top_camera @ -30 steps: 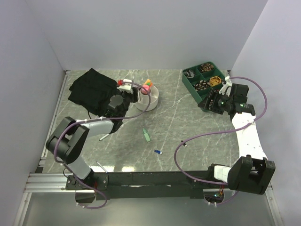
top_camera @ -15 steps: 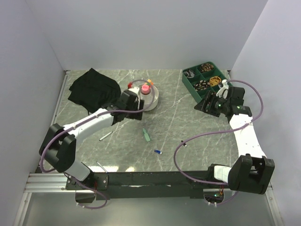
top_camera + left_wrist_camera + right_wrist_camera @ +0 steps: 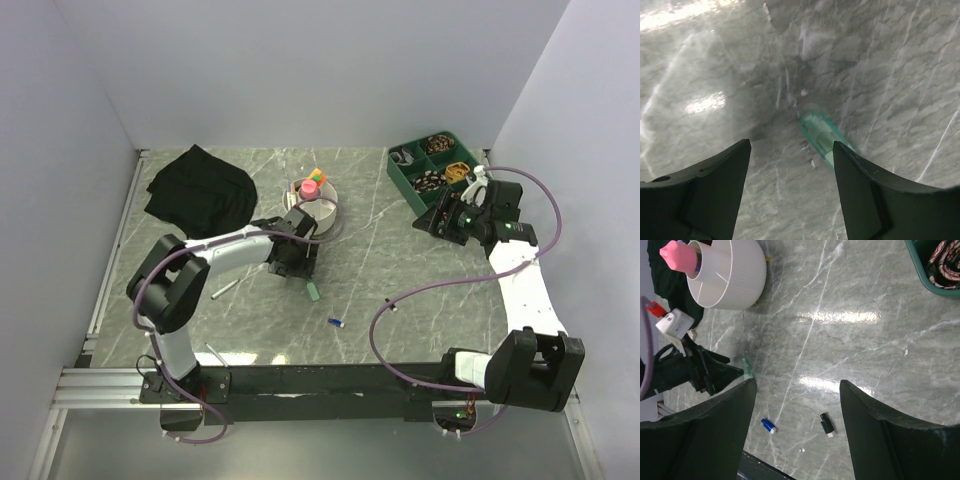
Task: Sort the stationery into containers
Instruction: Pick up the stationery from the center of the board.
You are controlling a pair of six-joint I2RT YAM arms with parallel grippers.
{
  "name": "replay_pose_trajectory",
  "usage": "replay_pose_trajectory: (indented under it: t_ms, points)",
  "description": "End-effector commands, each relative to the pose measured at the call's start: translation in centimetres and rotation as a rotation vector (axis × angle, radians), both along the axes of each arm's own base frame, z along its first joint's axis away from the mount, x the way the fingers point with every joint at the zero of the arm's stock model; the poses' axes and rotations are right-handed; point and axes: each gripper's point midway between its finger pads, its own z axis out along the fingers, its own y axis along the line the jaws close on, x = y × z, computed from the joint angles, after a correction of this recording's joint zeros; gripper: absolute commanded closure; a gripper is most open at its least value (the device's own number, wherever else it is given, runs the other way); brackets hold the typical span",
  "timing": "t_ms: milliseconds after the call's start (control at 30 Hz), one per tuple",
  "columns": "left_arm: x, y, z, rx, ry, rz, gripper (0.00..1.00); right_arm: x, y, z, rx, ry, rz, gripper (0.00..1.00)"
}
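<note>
My left gripper [image 3: 301, 264] is open and empty, low over the table just in front of the white bowl [image 3: 325, 214]. In the left wrist view a green highlighter [image 3: 822, 135] lies on the marble beyond the open left gripper [image 3: 791, 145], close to the right finger. It also shows in the top view [image 3: 312, 290]. The bowl holds a pink-capped bottle [image 3: 311, 186] and an orange highlighter [image 3: 316, 175]. The black bag [image 3: 198, 190] lies at the back left. My right gripper [image 3: 441, 221] is open and empty, high near the green tray. Below it lie a blue piece [image 3: 768, 426] and a black piece [image 3: 826, 424].
A green tray [image 3: 398, 172] with patterned items stands at the back right. A thin grey pen [image 3: 225, 289] lies in front of my left forearm, and a white pen [image 3: 215, 353] lies near the front rail. Purple cables loop over the table's right half.
My left arm has swung from the bag and bowl to the right and towards the front, ending low over the green highlighter. The right arm has shifted only slightly.
</note>
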Motion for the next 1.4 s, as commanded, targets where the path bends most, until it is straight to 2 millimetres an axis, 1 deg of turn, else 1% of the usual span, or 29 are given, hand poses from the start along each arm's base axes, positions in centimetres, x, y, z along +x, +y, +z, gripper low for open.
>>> replay_pose_trajectory:
  t_ms: [0, 133, 233, 267, 333, 400, 433, 500, 533, 600, 667, 700, 733, 833, 867, 900, 933, 1000, 1033, 1067, 1100, 1133, 1167, 1200, 1233, 1267, 1300, 1333, 1367]
  points:
    - [0.8, -2.4, 1.2, -0.054, -0.006, 0.008, 0.29, -0.2, 0.6, 2.2, 0.006, -0.071, 0.029, 0.25]
    - [0.4, -3.3, 0.9, -0.042, -0.018, -0.026, 0.29, -1.4, 1.1, 1.3, 0.02, -0.04, 0.049, 0.25]
    - [-0.7, -3.6, -0.1, -0.014, 0.001, -0.063, 0.32, -2.1, 1.6, 1.0, 0.033, -0.031, 0.082, 0.25]
    - [-1.5, -3.4, -1.0, 0.008, 0.022, -0.069, 0.33, -2.2, 1.8, 0.9, 0.032, -0.035, 0.111, 0.25]
    - [-1.9, -3.0, -1.9, 0.032, 0.037, -0.061, 0.35, -2.3, 1.8, 0.8, 0.026, -0.033, 0.129, 0.25]
    - [-2.5, -2.1, -3.5, 0.078, 0.054, -0.058, 0.4, -2.1, 1.8, 0.8, 0.033, -0.028, 0.13, 0.25]
    - [-2.6, -2.0, -3.8, 0.088, 0.054, -0.061, 0.46, -2.1, 1.9, 1.2, 0.039, -0.037, 0.137, 0.25]
    - [-2.5, -1.6, -5.0, 0.126, 0.044, -0.077, 0.51, -2.4, 2.2, 1.9, 0.052, -0.058, 0.157, 0.25]
    - [-2.4, -1.7, -5.1, 0.13, 0.034, -0.084, 0.58, -2.5, 2.3, 2.3, 0.052, -0.065, 0.164, 0.25]
    - [-2.5, -2.5, -5.3, 0.135, 0.017, -0.149, 0.63, -2.9, 2.4, 3.1, 0.036, -0.096, 0.182, 0.26]
    - [-2.9, -3.8, -5.0, 0.114, 0.0, -0.239, 0.74, -3.7, 2.5, 4.0, 0.013, -0.116, 0.212, 0.26]
    - [-3.2, -4.2, -4.9, 0.1, 0.0, -0.277, 0.83, -4.0, 2.5, 4.2, 0.005, -0.123, 0.222, 0.26]
    - [-3.2, -4.4, -4.8, 0.097, -0.009, -0.305, 0.99, -4.3, 2.5, 4.4, -0.004, -0.125, 0.226, 0.26]
    - [-3.3, -5.3, -2.6, 0.063, -0.052, -0.399, 0.99, -5.0, 2.4, 5.6, -0.032, -0.153, 0.231, 0.25]
    - [-3.0, -5.6, -0.5, 0.052, -0.082, -0.44, 0.99, -5.2, 2.3, 6.1, -0.043, -0.168, 0.23, 0.25]
    - [-3.1, -6.2, 0.9, 0.02, -0.088, -0.462, 0.99, -5.3, 2.4, 6.5, -0.046, -0.178, 0.229, 0.25]
    - [-2.4, -7.3, 4.2, -0.039, -0.148, -0.501, 0.99, -5.3, 2.3, 7.2, -0.054, -0.197, 0.227, 0.26]
    - [-1.9, -8.3, 8.0, -0.119, -0.212, -0.537, 0.99, -5.4, 2.2, 7.9, -0.069, -0.236, 0.218, 0.26]
    - [-1.4, -9.0, 11.7, -0.195, -0.299, -0.551, 0.99, -5.1, 2.2, 8.2, -0.071, -0.258, 0.213, 0.25]
    - [-0.4, -8.9, 13.6, -0.236, -0.357, -0.549, 0.99, -5.1, 2.2, 8.4, -0.066, -0.27, 0.205, 0.25]
    - [1.1, -10.0, 16.5, -0.304, -0.484, -0.563, 0.99, -5.0, 2.2, 8.5, -0.064, -0.278, 0.197, 0.25]
    - [1.5, -9.6, 18.6, -0.318, -0.595, -0.603, 0.99, -4.6, 2.1, 8.4, -0.063, -0.288, 0.182, 0.25]
    - [2.6, -9.2, 19.8, -0.317, -0.683, -0.612, 0.99, -4.6, 2.1, 8.5, -0.049, -0.284, 0.163, 0.25]
    - [4.4, -9.9, 23.1, -0.367, -0.852, -0.599, 0.99, -4.5, 2.0, 8.3, -0.049, -0.285, 0.149, 0.25]
    - [5.1, -9.3, 23.4, -0.347, -0.921, -0.612, 0.99, -4.3, 1.9, 8.1, -0.048, -0.289, 0.139, 0.25]
    - [6.7, -8.6, 24.2, -0.346, -0.981, -0.59, 0.99, -4.2, 1.9, 8.1, -0.037, -0.29, 0.123, 0.25]
    - [7.7, -8.4, 24.7, -0.344, -1.017, -0.587, 0.99, -4.0, 1.7, 7.9, -0.038, -0.293, 0.111, 0.25]
    - [9.2, -8.6, 25.1, -0.337, -1.05, -0.586, 0.99, -3.8, 1.6, 7.7, -0.041, -0.3, 0.101, 0.25]
    - [10.8, -7.7, 25.2, -0.337, -1.057, -0.575, 0.99, -3.7, 1.5, 7.7, -0.042, -0.303, 0.087, 0.25]
